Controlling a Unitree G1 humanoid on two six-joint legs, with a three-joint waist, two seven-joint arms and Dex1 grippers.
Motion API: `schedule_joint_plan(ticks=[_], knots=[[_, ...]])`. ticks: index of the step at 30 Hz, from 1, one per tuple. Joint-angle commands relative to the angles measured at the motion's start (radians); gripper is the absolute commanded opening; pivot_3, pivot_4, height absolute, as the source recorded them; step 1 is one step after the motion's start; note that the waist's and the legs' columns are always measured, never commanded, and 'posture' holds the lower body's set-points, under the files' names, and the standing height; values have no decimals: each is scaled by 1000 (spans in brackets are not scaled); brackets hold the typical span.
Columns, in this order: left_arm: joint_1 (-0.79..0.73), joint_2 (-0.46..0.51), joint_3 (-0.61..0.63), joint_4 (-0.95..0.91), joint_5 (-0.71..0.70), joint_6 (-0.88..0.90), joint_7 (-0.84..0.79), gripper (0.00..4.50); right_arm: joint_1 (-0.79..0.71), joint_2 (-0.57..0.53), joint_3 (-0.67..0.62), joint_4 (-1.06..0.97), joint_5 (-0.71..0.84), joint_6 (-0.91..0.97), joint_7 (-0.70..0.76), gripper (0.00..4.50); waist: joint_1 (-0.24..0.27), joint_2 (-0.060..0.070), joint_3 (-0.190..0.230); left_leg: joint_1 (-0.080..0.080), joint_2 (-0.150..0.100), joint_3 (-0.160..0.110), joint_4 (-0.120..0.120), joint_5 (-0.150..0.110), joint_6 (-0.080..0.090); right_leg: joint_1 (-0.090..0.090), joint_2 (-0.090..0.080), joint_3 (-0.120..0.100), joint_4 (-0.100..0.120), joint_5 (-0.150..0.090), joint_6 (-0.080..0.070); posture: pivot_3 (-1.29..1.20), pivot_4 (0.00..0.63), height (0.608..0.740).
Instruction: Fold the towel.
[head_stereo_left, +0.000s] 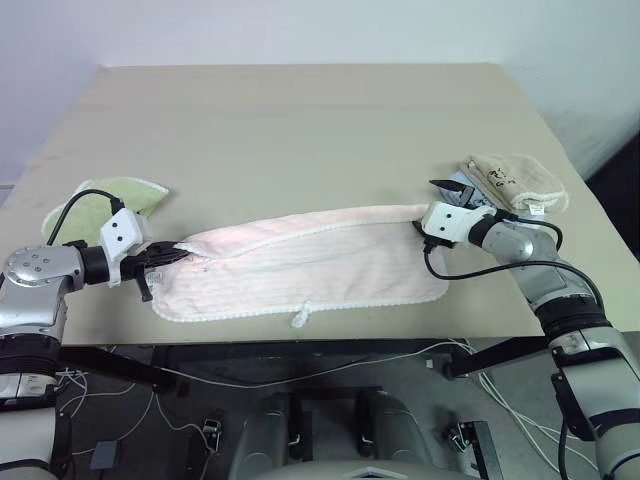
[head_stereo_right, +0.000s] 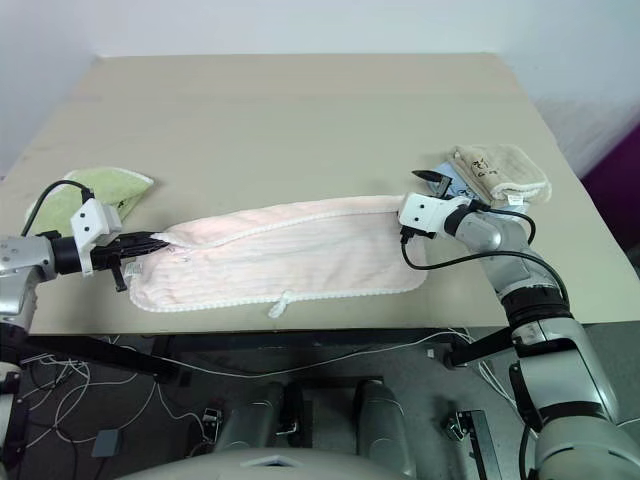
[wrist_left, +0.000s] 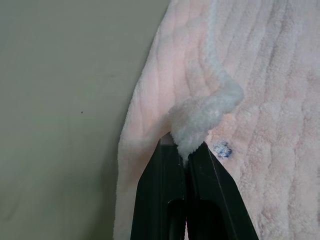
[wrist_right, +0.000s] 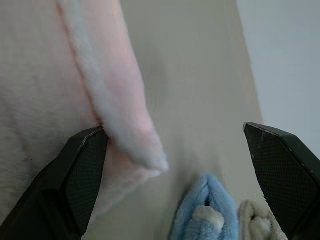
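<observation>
Lying half-folded, the towel (head_stereo_left: 310, 265), judged soft and limp, is pinched at its trim by the left gripper (head_stereo_left: 170, 256); the right gripper (head_stereo_left: 447, 190) gapes beside its far corner.

A: Any text or labels readable?
B: Dark marks on the beige cloth (head_stereo_left: 515, 180), too small to make out.
A: Brands, nos., signs?
B: None legible.

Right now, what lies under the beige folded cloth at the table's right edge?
A light blue cloth peeks out from beneath the beige folded cloth, beside the open right gripper. How far the blue cloth extends underneath is covered.
</observation>
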Motion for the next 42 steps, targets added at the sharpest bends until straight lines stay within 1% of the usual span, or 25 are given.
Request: schedule_joint_plan(ticks=[1,3,6,16,18,27,30,33,37,42], knots=[[9,9,35,-38,-21,7,9,27,-29,-13,14,26,-37,-26,-40,4500,0,0,0,0,0,0,0,0,0,0,0,0,0,0,0,0,150,740],[14,9,36,-46,-22,11,12,27,-33,-9,20,38,-39,-38,-44,4500,0,0,0,0,0,0,0,0,0,0,0,0,0,0,0,0,150,740],[19,9,37,-52,-22,15,15,0,-36,-8,24,48,-40,-56,-46,3929,1,0,0,1,0,0,0,0,0,1,0,0,0,0,0,0,150,740],[12,-4,40,-41,-31,31,20,0,-33,-15,26,50,-37,-74,-37,598,1,0,0,1,0,0,0,0,0,1,0,0,0,0,0,0,150,740],[8,-12,48,-39,-42,42,23,0,-31,-17,24,48,-37,-74,-37,16,1,0,0,1,0,0,0,0,0,1,0,0,0,0,0,0,150,740],[-30,-45,98,-35,-96,116,71,0,-49,-20,9,43,-28,-73,-46,16,1,0,0,1,0,0,0,0,0,1,0,0,0,0,0,0,150,740],[-97,-76,127,-11,-119,165,136,0,-81,-30,-4,45,-20,-66,-41,16,5,0,0,0,0,0,0,0,0,1,0,0,0,0,0,0,150,740],[-212,-113,139,45,-130,196,190,0,-158,-35,-10,105,-17,-69,-48,16,6,0,0,0,0,0,1,0,0,1,0,0,0,0,0,0,150,740],[-429,-155,151,215,-105,179,293,0,-322,-40,-3,221,-32,-76,-72,16,2,0,0,1,-1,0,1,0,0,2,0,0,1,0,0,0,150,740],[-653,-146,171,403,-86,126,394,0,-507,-74,-7,314,-31,-88,-93,16,-2,0,0,1,-1,3,0,0,0,2,0,0,0,-1,2,0,150,740]])
